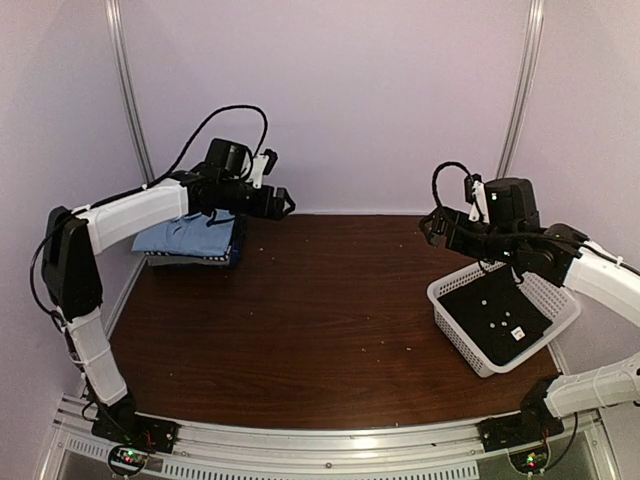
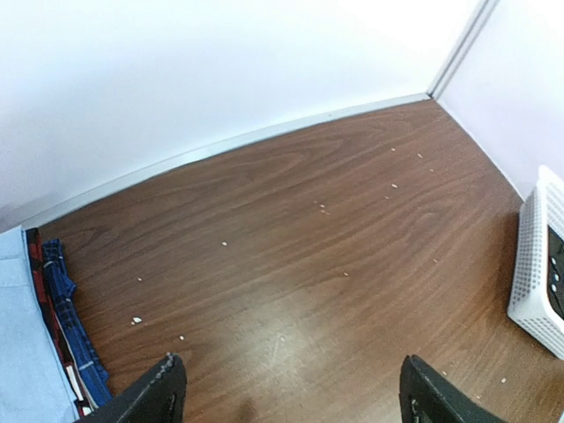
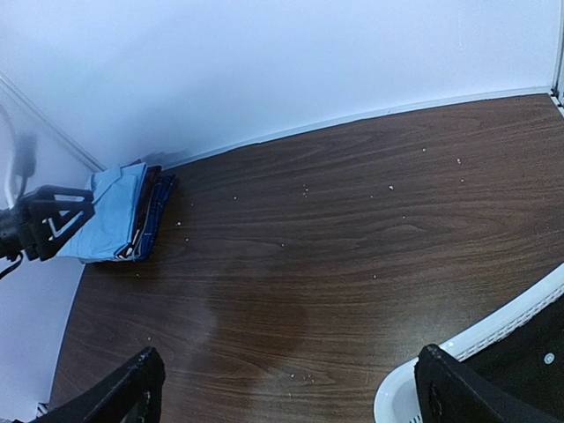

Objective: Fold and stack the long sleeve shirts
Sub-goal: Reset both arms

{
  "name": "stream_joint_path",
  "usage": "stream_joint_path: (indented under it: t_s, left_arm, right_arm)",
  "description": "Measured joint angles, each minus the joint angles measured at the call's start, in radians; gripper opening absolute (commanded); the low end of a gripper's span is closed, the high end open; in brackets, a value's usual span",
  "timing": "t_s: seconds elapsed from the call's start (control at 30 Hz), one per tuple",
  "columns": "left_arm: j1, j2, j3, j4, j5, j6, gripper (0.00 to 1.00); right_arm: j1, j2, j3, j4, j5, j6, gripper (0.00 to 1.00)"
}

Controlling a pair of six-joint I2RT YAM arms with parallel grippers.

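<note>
A folded stack of shirts lies at the back left of the table, the light blue shirt on top. Under it show red-and-black plaid edges and a dark blue plaid layer. The stack also shows in the right wrist view. My left gripper is open and empty, raised above the table just right of the stack. My right gripper is open and empty, raised above the table left of the basket.
A white plastic mesh basket with a black inside stands at the right of the table and shows in the left wrist view and the right wrist view. White walls close the back and sides. Small white crumbs dot the brown wood table.
</note>
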Motion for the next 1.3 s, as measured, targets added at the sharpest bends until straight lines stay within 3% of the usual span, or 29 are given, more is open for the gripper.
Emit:
stream_joint_path:
  t_s: [0.33,0.37,0.53,1.3]
  left_arm:
    - [-0.069,-0.324,-0.310,0.028,-0.027,-0.012,0.86]
    - [-0.068,-0.399,-0.380,0.031,-0.032,-0.025,0.96]
    - [-0.068,-0.537,-0.533,0.099,-0.040,-0.074,0.98]
    - [-0.068,-0.658,-0.655,0.171,-0.057,-0.159,0.98]
  right_arm:
    - [0.000,-0.027,-0.056,0.014,0.004,0.009,1.00]
    - [0.000,-0.051,-0.066,0.020,0.013,0.011,1.00]
    - [0.000,-0.099,-0.098,0.043,0.039,0.019,1.00]
    - [0.000,-0.187,-0.146,0.038,0.125,0.033,1.00]
